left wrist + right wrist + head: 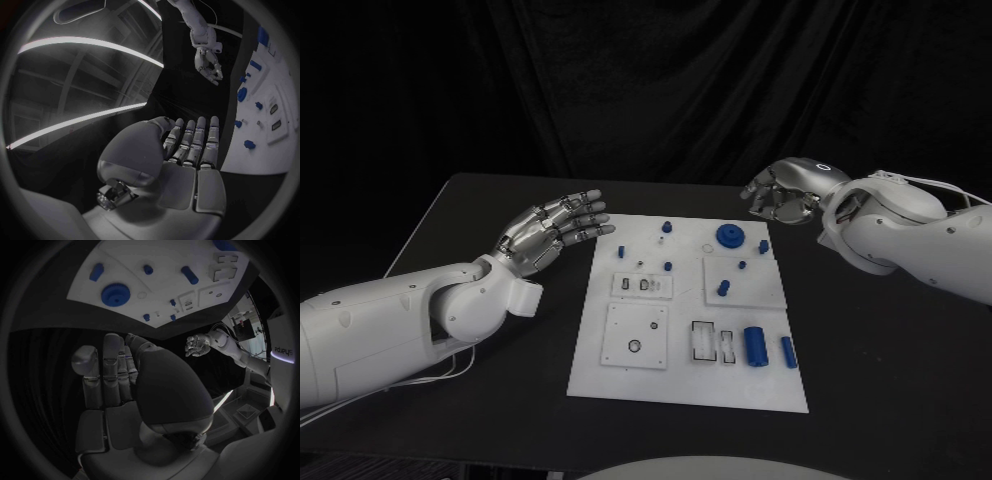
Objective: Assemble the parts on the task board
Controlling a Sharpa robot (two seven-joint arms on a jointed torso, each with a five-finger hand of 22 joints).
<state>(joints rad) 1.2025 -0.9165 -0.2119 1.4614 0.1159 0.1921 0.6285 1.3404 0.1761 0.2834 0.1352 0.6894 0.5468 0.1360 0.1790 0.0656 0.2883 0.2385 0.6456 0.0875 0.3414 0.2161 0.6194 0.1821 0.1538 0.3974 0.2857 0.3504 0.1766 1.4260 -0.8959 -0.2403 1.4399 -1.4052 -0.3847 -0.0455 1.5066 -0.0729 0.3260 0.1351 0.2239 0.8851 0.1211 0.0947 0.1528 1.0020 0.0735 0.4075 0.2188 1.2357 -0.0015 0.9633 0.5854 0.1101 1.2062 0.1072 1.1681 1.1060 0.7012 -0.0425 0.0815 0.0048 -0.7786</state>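
- The black table (473, 215) holds everything, and the flat white task board (678, 385) lies in the middle of it so both arms can reach.
- The left hand (557, 230) floats at about 9 o'clock from the board, just off its far left corner. Its shiny silver fingers (195, 137) are straight and close side by side, and it holds nothing. I think it waits there, ready to help.
- The right hand (785, 198) floats at about 1 o'clock from the board, just past its far right corner. Its fingers are bent in over the palm. I see nothing in it, but part of the palm is hidden.
- The round blue gear with little teeth (730, 236) sits near the far edge of the board, the nearest big part to the right hand. It may be the first one to get picked.
- The fat blue cylinder (754, 346) lies on its side at about 5 o'clock on the board, next to empty slots. It looks like it is not put in yet.
- The thin blue peg (789, 352) lies just beside that cylinder, close to the right edge.
- Small blue pegs, such as one near the far edge (666, 227), are spread over the far half of the board.
- No part is in a hand, so the job looks like it is only starting.
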